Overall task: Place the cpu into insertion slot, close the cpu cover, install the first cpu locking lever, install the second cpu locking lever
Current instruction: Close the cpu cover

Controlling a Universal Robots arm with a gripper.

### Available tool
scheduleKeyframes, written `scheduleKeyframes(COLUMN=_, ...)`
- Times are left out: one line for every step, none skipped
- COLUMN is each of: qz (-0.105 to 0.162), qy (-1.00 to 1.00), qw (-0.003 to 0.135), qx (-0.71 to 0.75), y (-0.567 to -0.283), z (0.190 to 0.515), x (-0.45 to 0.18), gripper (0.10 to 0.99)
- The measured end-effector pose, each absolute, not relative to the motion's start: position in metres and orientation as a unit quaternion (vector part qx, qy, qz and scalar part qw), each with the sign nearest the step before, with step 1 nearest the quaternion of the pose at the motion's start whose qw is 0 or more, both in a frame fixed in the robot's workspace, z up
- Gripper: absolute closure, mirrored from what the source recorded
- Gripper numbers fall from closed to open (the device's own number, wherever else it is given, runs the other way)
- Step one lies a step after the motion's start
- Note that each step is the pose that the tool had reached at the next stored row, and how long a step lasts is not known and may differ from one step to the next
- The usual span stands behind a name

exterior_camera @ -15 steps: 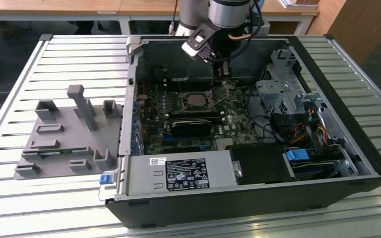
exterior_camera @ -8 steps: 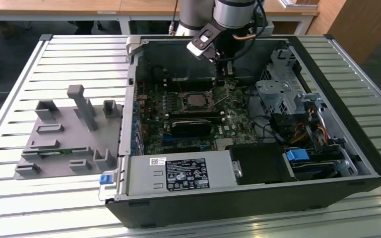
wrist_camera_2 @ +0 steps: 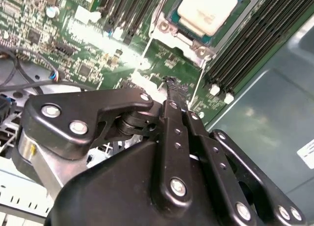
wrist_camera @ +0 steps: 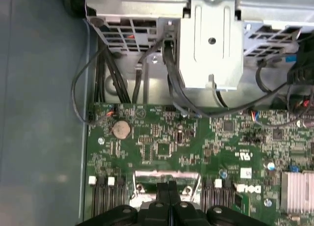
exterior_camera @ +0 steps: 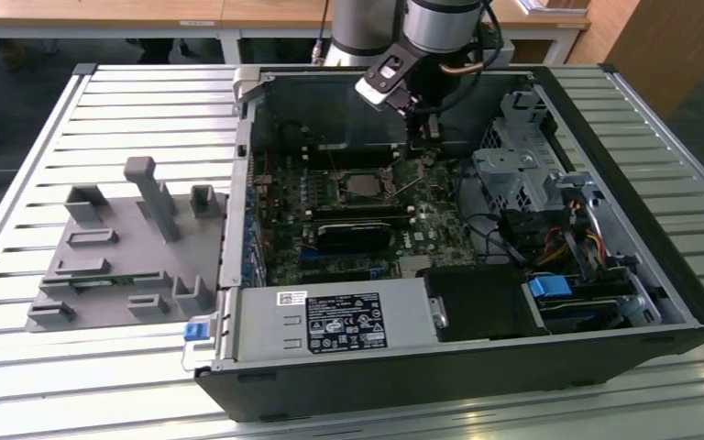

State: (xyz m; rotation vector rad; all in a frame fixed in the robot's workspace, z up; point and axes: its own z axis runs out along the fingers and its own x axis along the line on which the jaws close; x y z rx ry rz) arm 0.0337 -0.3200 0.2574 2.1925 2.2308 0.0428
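Jaws pressed tight together, the gripper [exterior_camera: 425, 145] hangs inside an open computer case [exterior_camera: 450, 385] on a slatted bench [exterior_camera: 34, 367], its tips low over the green circuit board [exterior_camera: 432, 225]. The cpu [wrist_camera_2: 206, 7] sits silvery side up in the insertion slot [wrist_camera_2: 170, 4], near the tips and not touching them, with the cpu cover [wrist_camera_2: 182, 38] framing it; whether that frame is latched cannot be told.

Room is tight. Long black memory slots [wrist_camera_2: 250, 44] flank the socket on two sides, a metal drive cage [exterior_camera: 511, 174] stands toward the exterior view's right, and the case's back wall rises close behind the arm.

The second wrist view looks along the gripper [wrist_camera_2: 170, 86] to the chip and to two thin metal rods [wrist_camera_2: 146, 54] running out from the socket's corners. The first wrist view puts the gripper [wrist_camera: 168, 186] at the socket's edge and takes in a coin battery [wrist_camera: 121, 129], a finned heat sink [wrist_camera: 297, 191], loose cables [wrist_camera: 81, 93] and bare case floor [wrist_camera: 39, 113] past the board's edge. A grey fixture tray [exterior_camera: 120, 257] lies on the bench outside the case, at the exterior view's left.
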Motion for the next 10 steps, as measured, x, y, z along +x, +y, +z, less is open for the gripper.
scheduleKeyframes(qz=0.014, qy=0.713, qw=0.007, qx=0.701, y=-0.32, z=0.257, x=0.037, gripper=0.98)
scheduleKeyframes(qz=0.014, qy=0.713, qw=0.007, qx=0.701, y=-0.32, z=0.257, x=0.039, gripper=0.98)
scheduleKeyframes(qz=0.014, qy=0.713, qw=0.007, qx=0.701, y=-0.319, z=0.257, x=0.041, gripper=0.98)
scheduleKeyframes(qz=0.014, qy=0.713, qw=0.007, qx=0.701, y=-0.319, z=0.256, x=0.042, gripper=0.98)
scheduleKeyframes(qz=0.014, qy=0.713, qw=0.007, qx=0.701, y=-0.319, z=0.256, x=0.043, gripper=0.98)
scheduleKeyframes(qz=0.014, qy=0.713, qw=0.007, qx=0.701, y=-0.318, z=0.256, x=0.044, gripper=0.98)
scheduleKeyframes(qz=0.014, qy=0.713, qw=0.007, qx=0.701, y=-0.318, z=0.256, x=0.046, gripper=0.98)
scheduleKeyframes(qz=0.014, qy=0.713, qw=0.007, qx=0.701, y=-0.317, z=0.256, x=0.048, gripper=0.98)
scheduleKeyframes(qz=0.014, qy=0.713, qw=0.007, qx=0.701, y=-0.317, z=0.255, x=0.049, gripper=0.98)
scheduleKeyframes(qz=0.014, qy=0.713, qw=0.007, qx=0.701, y=-0.316, z=0.255, x=0.051, gripper=0.98)
